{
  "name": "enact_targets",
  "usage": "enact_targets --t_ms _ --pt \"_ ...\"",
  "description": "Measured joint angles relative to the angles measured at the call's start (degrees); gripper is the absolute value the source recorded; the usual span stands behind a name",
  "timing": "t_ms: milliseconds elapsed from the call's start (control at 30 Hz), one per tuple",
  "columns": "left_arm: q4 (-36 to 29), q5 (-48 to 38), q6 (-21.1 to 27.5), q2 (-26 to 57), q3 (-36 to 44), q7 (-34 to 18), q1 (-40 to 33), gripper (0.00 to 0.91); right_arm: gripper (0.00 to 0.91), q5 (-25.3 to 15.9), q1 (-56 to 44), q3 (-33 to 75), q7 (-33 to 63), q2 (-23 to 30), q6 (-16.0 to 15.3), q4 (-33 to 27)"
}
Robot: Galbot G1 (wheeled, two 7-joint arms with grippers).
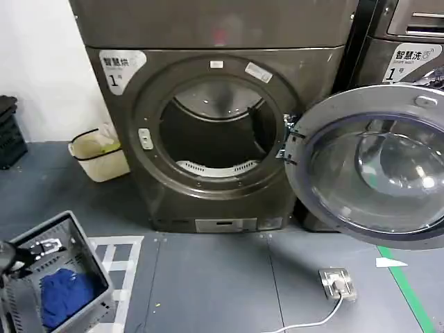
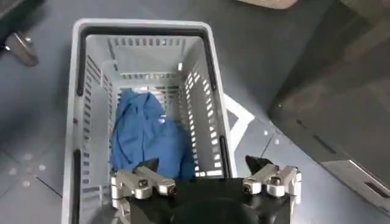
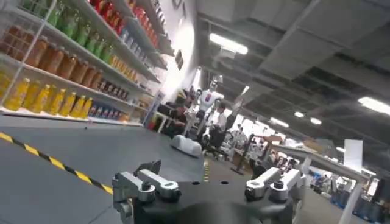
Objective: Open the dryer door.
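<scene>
One dryer door (image 1: 374, 166) swung wide open, hinged at drum's right, inner bowl facing out. Left wrist view: left gripper (image 2: 204, 173) spread, holding nothing, above grey basket (image 2: 146, 36) with blue cloth (image 2: 146, 137). Right wrist view: right gripper (image 3: 207, 182) spread, empty, aimed at shop shelves (image 3: 67, 55).

One open dryer door (image 1: 374, 163); one laundry basket (image 1: 69, 232); one blue cloth (image 1: 64, 295); one bin (image 1: 97, 154).

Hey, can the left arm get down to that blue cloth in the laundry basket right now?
Probably yes. The left claw hangs open right above the grey basket, whose top is uncovered, with the blue cloth lying loose inside and nothing between them.
</scene>
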Motion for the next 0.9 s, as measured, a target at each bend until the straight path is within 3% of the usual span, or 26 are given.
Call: enact_targets --t_ms 900 --pt "1.45 -0.07 0.01 0.59 1.66 -0.07 -0.54 0.907 0.907 0.48 -0.07 -0.57 -1.22 0.44 1.28 -0.26"
